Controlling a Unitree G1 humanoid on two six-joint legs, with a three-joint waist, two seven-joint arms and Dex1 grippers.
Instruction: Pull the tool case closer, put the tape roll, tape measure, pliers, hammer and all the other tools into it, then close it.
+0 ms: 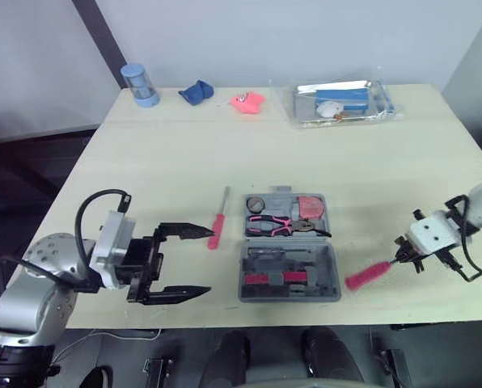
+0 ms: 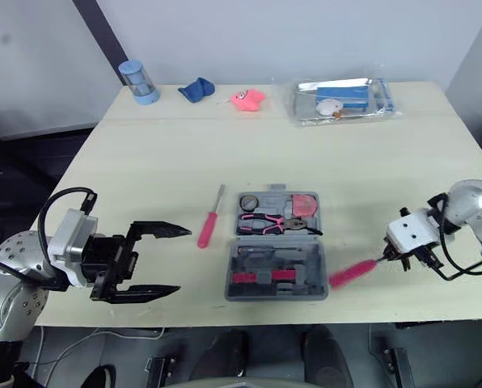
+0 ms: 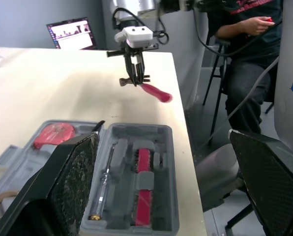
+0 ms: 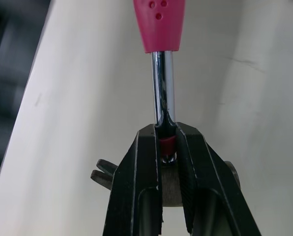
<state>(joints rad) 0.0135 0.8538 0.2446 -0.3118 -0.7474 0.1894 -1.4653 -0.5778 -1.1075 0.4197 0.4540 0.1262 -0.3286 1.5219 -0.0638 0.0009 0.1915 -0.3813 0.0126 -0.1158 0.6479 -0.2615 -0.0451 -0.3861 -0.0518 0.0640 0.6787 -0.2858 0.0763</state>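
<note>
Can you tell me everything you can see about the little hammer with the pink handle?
The small hammer with a pink handle has a plastic-looking grip with three little dimples, a shiny round metal shaft and a dull metal head with a forked claw. The right gripper is shut on the shaft right beside the head. The hammer slants over the pale table near its front edge, handle pointing toward the open grey plastic tool case. Whether the handle tip touches the table is unclear.

Fingers point(image 4: 136, 187) clamp the hammer point(image 4: 162, 83) by its shaft (pink handle beyond).
</note>
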